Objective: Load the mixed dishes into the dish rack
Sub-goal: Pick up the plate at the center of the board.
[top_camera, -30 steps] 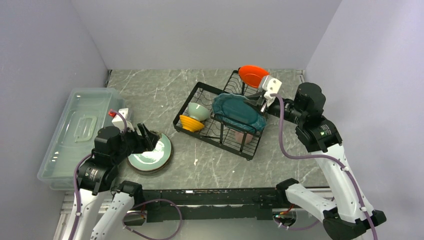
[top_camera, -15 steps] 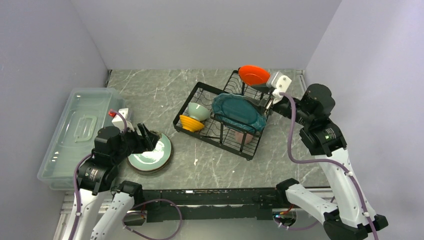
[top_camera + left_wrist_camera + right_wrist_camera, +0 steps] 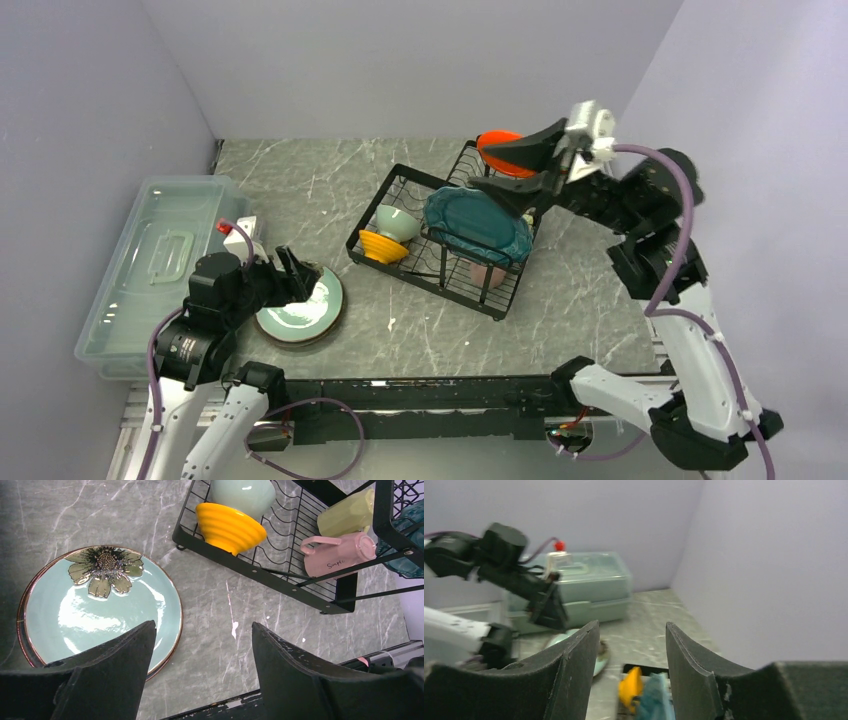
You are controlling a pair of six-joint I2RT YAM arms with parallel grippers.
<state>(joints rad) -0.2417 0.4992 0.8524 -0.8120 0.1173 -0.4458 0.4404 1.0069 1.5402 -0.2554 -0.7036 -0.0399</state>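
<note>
Top external view takes in everything at once: the rack mid-table, a teal plate lying on its raised tier, a red plate standing at the far end, and an orange bowl and a green bowl in the lower tray. A flower plate lies flat on the table, with a bin at the left.

Left wrist view adds a pink mug, barely glimpsed from above, and a yellow mug, both on their sides in the lower tray beside the tier. Right wrist view is blurred. It looks across at the left arm and the bin, with the orange bowl and teal plate low in frame.

The left gripper stands wide open high over the flower plate's rim, one finger over the plate and the other over bare table. It grips nothing and does not touch the plate. The right gripper is raised above the rack's far end, in front of the red plate, its jaws apart and empty.
</note>
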